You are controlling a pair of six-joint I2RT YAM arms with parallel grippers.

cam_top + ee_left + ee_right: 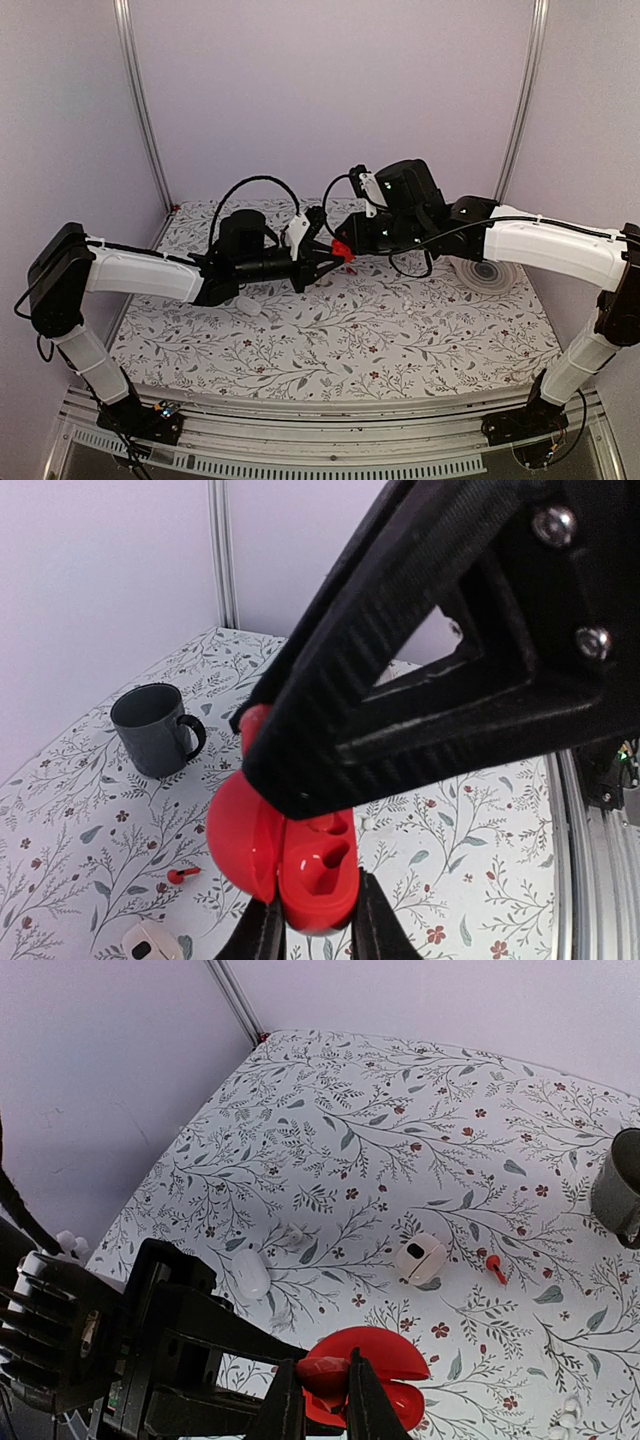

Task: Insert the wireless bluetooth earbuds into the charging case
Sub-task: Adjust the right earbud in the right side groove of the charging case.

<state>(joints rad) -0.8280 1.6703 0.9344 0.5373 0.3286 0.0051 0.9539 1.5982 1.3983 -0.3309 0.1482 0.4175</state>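
Note:
My left gripper (318, 920) is shut on an open red earbud case (315, 870) with two hollows facing up and its round lid (235, 835) hinged to the left. It holds the case above the table. My right gripper (325, 1375) is shut on a red earbud (322, 1372) directly over that case (400, 1400). Both grippers meet at mid-table in the top view (343, 250). A cream-white charging case (420, 1258) with a dark hollow lies on the table, apart from both grippers. A second red earbud (493, 1265) lies beside it.
A grey mug (150, 728) stands at the far side. A closed white oval case (250, 1272) and a white earbud (293, 1235) lie on the flowered cloth. More white earbuds (565, 1415) lie near the frame's edge. A grey round disc (485, 272) sits at the right.

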